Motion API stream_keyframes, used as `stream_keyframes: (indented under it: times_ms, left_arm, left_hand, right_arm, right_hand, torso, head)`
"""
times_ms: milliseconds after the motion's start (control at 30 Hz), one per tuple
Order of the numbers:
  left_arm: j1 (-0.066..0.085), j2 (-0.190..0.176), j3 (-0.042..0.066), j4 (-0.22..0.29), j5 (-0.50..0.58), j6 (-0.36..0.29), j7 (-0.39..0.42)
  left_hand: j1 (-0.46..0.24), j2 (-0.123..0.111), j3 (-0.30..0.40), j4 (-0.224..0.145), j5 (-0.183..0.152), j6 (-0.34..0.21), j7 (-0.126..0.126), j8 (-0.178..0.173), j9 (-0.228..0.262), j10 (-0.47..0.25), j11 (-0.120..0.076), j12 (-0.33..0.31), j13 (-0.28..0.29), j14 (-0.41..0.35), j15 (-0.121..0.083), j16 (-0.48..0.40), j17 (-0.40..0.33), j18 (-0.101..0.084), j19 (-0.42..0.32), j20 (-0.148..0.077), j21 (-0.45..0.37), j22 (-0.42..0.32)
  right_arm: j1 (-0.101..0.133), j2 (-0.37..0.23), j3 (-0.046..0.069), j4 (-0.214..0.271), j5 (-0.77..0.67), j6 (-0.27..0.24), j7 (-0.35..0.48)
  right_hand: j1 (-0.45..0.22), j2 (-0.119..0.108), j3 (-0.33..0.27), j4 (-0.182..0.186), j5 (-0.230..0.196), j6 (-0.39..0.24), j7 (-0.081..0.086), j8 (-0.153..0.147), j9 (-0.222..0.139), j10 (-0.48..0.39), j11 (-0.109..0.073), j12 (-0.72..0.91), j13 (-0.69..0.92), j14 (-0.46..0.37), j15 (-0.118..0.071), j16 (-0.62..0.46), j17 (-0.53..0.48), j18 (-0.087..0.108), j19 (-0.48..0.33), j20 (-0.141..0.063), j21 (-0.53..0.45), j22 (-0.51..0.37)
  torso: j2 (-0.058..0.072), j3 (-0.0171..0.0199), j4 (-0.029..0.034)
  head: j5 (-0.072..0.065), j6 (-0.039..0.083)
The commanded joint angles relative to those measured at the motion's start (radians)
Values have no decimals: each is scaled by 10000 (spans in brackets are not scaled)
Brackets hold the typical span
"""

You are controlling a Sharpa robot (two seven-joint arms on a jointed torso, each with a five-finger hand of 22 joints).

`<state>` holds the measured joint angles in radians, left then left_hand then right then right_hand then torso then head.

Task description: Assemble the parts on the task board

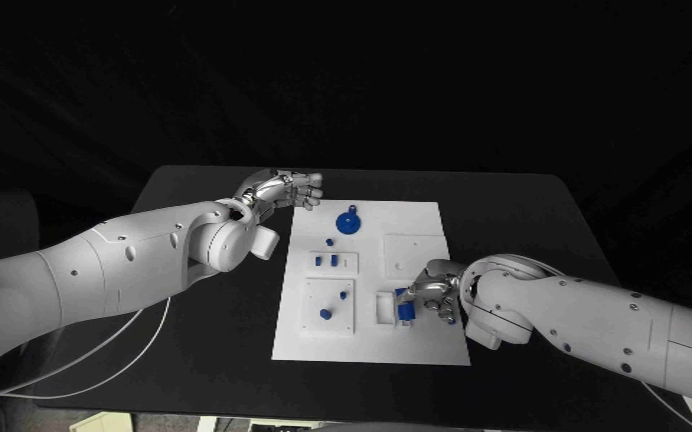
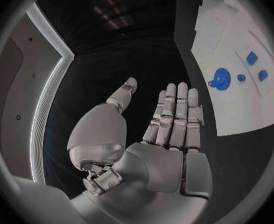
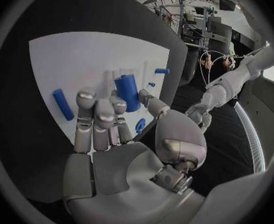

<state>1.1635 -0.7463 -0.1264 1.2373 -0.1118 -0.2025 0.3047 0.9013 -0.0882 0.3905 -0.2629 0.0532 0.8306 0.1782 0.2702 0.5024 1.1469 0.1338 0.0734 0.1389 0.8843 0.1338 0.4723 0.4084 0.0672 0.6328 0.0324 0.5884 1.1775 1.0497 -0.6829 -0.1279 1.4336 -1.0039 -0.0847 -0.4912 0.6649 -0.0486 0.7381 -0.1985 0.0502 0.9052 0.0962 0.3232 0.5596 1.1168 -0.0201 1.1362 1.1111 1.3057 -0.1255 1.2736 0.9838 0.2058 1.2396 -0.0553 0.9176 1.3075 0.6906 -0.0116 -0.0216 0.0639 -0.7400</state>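
Right robot hand (image 1: 437,297) fingers closed on a blue cylinder over the task board (image 1: 418,222) near edge. Left robot hand (image 1: 284,190) flat, empty, beside board's far-left corner above table (image 1: 505,202). Blue gear (image 1: 349,222) sits on board.

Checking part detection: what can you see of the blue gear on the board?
The blue gear is a round toothed disc with a raised hub, plastic-looking, lying flat on the task board near its far edge. Nothing touches it. The left hand hovers just off the board's far left corner, fingers apart, holding nothing.
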Motion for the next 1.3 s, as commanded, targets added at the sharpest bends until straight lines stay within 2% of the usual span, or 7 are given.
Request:
stream_keyframes:
  times_ms: [33, 233, 833, 1067, 1167, 1233, 1300]
  left_arm:
    - [5, 29, 8, 26, 56, 164, 91]
    - [6, 28, 8, 44, 56, 168, 84]
    - [7, 22, 8, 47, 56, 180, 50]
    - [7, 25, 8, 43, 56, 185, 47]
    - [7, 19, 8, 44, 56, 189, 43]
    - [7, 15, 8, 48, 56, 179, 43]
    - [7, 22, 8, 41, 56, 156, 50]
  left_hand:
    - [-28, 61, -52, -22, -21, -46, 2, 33, -12, -8, 45, -37, -16, 68, 12, -66, 14, 73, 37, 26, -59, 12]
    - [-33, 66, -55, -21, -21, -45, 1, 34, -13, -9, 44, -37, -17, 68, 13, -70, 17, 73, 38, 27, -62, 13]
    - [-51, 68, -69, -23, -21, -45, 0, 36, -16, -10, 43, -37, -21, 68, 14, -82, 28, 72, 38, 28, -73, 16]
    - [-56, 73, -71, -22, -21, -45, 0, 36, -17, -10, 44, -37, -23, 69, 14, -87, 32, 72, 39, 28, -77, 17]
    - [-58, 75, -72, -22, -21, -46, 0, 36, -18, -10, 44, -37, -23, 69, 14, -88, 33, 73, 40, 28, -78, 17]
    - [-59, 75, -73, -22, -21, -46, 0, 36, -18, -10, 44, -38, -24, 69, 14, -90, 35, 73, 40, 28, -79, 17]
    - [-60, 76, -73, -22, -21, -46, 0, 36, -19, -11, 45, -37, -24, 69, 14, -91, 36, 73, 40, 28, -80, 18]
  right_arm:
    - [-5, 208, -3, -144, 314, 372, -49]
    - [-13, 412, -29, -321, 313, 402, -43]
    - [-40, 627, -74, -438, 299, 508, -74]
    - [-54, 675, -78, -498, 270, 293, -41]
    - [-56, 685, -80, -503, 282, 290, -30]
    - [-57, 690, -82, -504, 282, 302, -19]
    - [-58, 700, -87, -511, 282, 318, -8]
  right_hand:
    - [-126, 6, -85, 9, -10, 1181, -110, -59, -15, -4, -60, -64, 4, -11, -73, -31, 16, 560, -26, 69, 56, 181]
    - [-158, -16, -98, 7, -10, 1183, -111, -70, -25, -5, -60, -69, 9, -12, -74, -31, 18, 560, -30, 67, 59, 181]
    - [-239, -60, -141, -8, -10, 1184, -109, -99, -51, -14, -59, -83, 25, -16, -75, -34, 24, 560, -38, 61, 64, 177]
    - [-381, -266, -239, -16, -13, 1160, -97, -146, -87, -45, -49, -110, 45, -28, -68, -49, 29, 560, -56, 53, 59, 168]
    - [-872, -536, -734, 23, -10, 1085, -69, -203, -115, -96, -15, -145, 55, -45, -40, -63, 33, 560, -76, 74, 56, 165]
    - [-1182, -340, -1550, -460, -9, 997, -56, -249, -119, -198, -22, -180, 85, -91, -25, -77, 56, 560, -168, 1, 41, 170]
    - [-1358, -229, -2068, -863, -17, 934, -47, -291, -129, -258, -12, -210, 100, -123, -33, -105, 66, 560, -233, -51, 8, 157]
  torso:
    - [6, -1, 0]
    - [9, 13, 2]
    - [9, 14, -10]
    - [12, 14, -7]
    - [16, 16, -4]
    - [19, 17, -7]
    - [19, 15, -7]
  head:
    - [-2, -14]
    - [9, -18]
    - [34, -38]
    - [42, -40]
    - [46, -43]
    - [57, -51]
    - [64, -65]
